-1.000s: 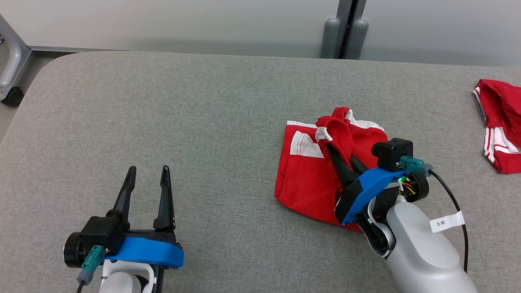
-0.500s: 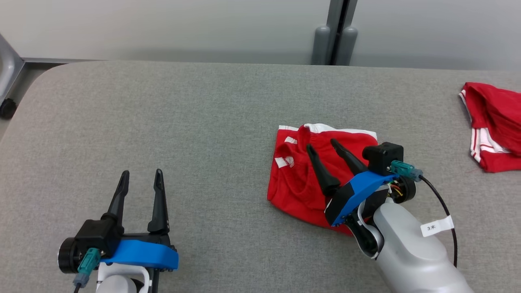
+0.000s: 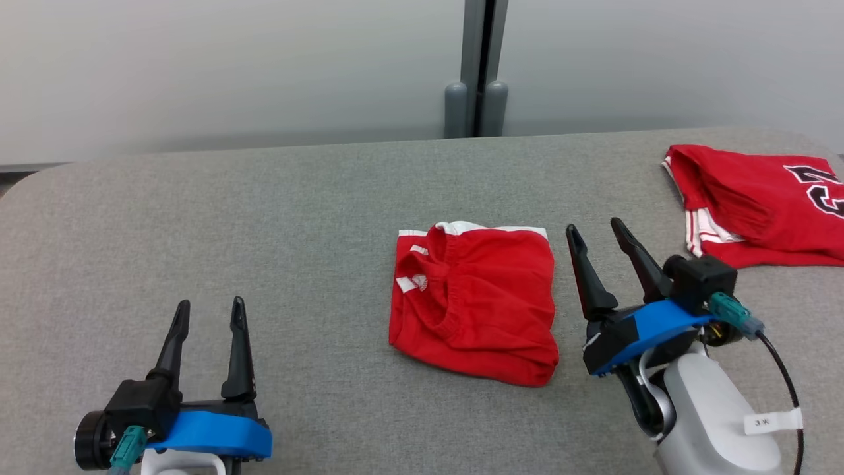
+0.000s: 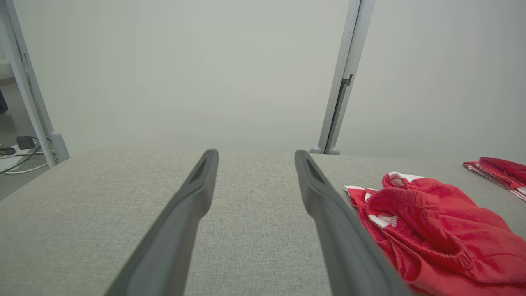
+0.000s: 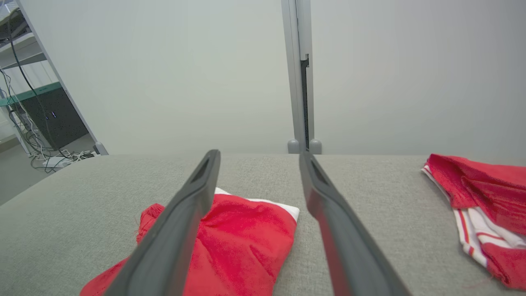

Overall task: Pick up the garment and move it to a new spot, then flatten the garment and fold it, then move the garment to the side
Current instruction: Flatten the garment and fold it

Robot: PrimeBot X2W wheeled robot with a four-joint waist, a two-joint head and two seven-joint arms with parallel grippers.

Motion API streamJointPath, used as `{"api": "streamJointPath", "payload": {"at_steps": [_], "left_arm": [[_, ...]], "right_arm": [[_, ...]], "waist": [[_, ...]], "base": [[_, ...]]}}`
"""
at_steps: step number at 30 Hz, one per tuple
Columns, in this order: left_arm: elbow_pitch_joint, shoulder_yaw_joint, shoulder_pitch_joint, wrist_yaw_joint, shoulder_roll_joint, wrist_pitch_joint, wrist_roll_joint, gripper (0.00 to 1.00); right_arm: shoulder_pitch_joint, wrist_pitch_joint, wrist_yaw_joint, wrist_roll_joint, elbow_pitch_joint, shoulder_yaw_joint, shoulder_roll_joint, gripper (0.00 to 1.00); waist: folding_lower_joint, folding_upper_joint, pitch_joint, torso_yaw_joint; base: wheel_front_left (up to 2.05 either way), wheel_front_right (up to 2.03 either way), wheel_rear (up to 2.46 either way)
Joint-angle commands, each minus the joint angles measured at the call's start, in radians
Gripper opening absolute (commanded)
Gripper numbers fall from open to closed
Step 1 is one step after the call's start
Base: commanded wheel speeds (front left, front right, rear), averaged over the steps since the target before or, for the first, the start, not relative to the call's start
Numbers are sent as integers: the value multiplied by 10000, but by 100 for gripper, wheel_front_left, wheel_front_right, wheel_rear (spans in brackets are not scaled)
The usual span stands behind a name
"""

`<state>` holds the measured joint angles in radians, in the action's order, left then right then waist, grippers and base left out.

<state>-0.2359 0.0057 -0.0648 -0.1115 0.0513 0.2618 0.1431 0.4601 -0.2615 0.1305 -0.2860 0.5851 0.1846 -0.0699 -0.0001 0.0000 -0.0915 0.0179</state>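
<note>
Garment, a red folded bundle, lies flat on the worktop just left of the right hand and well right of the left hand, both hands spread and holding nothing, probably because the fold looks finished and only moving it aside remains.

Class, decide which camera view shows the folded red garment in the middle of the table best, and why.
The head view: the folded garment lies whole and uncovered, seen from above. The left wrist view shows it low and sideways, that arm's finger hiding one edge. In the right wrist view a finger crosses it.
</note>
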Motion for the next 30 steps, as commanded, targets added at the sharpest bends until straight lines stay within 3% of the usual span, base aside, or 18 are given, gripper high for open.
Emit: {"api": "streamJointPath", "payload": {"at_steps": [1, 13, 22, 30], "left_arm": [[28, 66, 44, -26, -11, 41, -50, 100], [158, 451, 439, -41, 21, 41, -223, 100], [155, 754, 854, 58, 70, 41, -304, 100], [75, 738, 979, 174, 60, 41, -426, 100]], "right_arm": [[-216, -44, 5, 108, -178, -113, -58, 100], [-2455, -28, 6, 740, -2428, -1303, 117, 100], [-3675, 448, 6, 1044, -3611, -1762, 184, 100], [-4286, 753, 6, 974, -3918, -1674, 195, 100]], "waist": [[1, 0, 158, 184], [1, 0, 588, 652], [1, 0, 844, 538], [1, 0, 905, 292]], "base": [[0, 0, 0], [0, 0, 0], [0, 0, 0], [0, 0, 0]]}}
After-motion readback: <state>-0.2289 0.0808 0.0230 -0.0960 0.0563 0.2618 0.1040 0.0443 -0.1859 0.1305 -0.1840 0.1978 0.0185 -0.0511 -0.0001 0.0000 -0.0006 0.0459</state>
